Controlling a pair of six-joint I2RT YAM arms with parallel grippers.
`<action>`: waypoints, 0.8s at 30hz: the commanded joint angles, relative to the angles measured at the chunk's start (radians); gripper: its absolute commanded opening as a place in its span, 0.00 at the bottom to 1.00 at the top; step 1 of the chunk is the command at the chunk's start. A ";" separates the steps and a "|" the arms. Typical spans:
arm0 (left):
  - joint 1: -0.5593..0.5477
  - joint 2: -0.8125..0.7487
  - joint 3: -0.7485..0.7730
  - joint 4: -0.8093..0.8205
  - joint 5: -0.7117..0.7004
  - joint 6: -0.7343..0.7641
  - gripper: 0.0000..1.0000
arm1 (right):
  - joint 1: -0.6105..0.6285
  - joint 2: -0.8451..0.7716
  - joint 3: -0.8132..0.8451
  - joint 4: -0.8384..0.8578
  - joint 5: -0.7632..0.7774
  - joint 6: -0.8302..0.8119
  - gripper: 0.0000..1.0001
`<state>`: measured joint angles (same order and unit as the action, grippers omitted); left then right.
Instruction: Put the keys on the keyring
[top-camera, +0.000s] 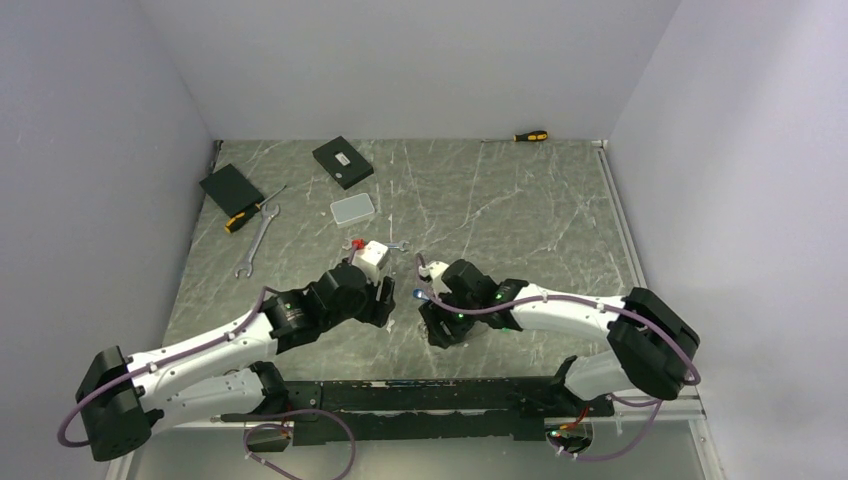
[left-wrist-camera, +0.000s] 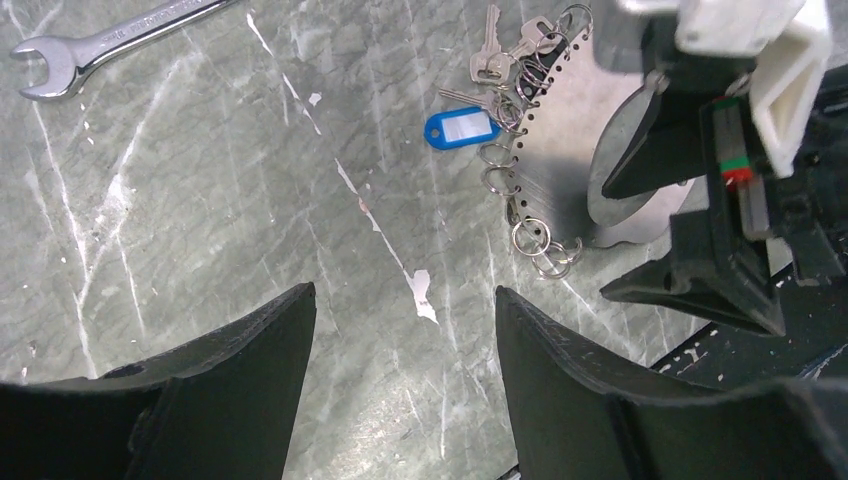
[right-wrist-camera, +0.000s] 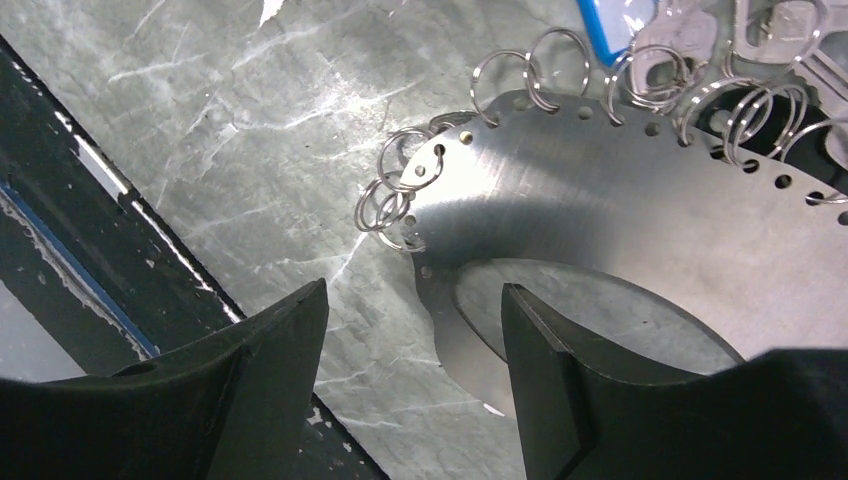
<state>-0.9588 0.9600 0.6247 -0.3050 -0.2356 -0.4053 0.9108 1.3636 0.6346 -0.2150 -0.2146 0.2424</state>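
Observation:
The keyring (right-wrist-camera: 620, 215) is a flat silver crescent plate with holes along its rim and small split rings (right-wrist-camera: 395, 190) hooked through them. Several silver keys (left-wrist-camera: 500, 55) and a blue tag (left-wrist-camera: 462, 127) hang on its far end. My right gripper (right-wrist-camera: 415, 290) is open low over the plate's near tip: one finger over the plate's inner cut-out, the other over the table. My left gripper (left-wrist-camera: 405, 290) is open over bare marble, a short way left of the rings (left-wrist-camera: 535, 238), with nothing between its fingers. From above, both grippers (top-camera: 385, 300) (top-camera: 435, 308) meet near the blue tag (top-camera: 417, 294).
A silver wrench (top-camera: 255, 243) and an orange-handled screwdriver (top-camera: 250, 212) lie at the left. Two black boxes (top-camera: 231, 188) (top-camera: 342, 161) and a pale grey case (top-camera: 353, 208) sit further back. Another screwdriver (top-camera: 530, 136) lies by the back wall. The black base rail (right-wrist-camera: 60, 200) runs just to the near side of my right gripper.

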 joint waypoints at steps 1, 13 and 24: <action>0.003 -0.028 -0.006 0.008 -0.033 0.006 0.70 | 0.052 0.045 0.090 -0.088 0.091 -0.046 0.67; 0.005 -0.058 -0.008 -0.001 -0.042 0.013 0.70 | 0.194 0.204 0.202 -0.221 0.392 -0.017 0.57; 0.004 -0.134 -0.037 -0.021 -0.070 0.005 0.68 | 0.262 0.253 0.246 -0.271 0.611 0.017 0.00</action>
<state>-0.9569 0.8639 0.6056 -0.3428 -0.2749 -0.4019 1.1538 1.6089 0.8757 -0.4267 0.2665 0.2558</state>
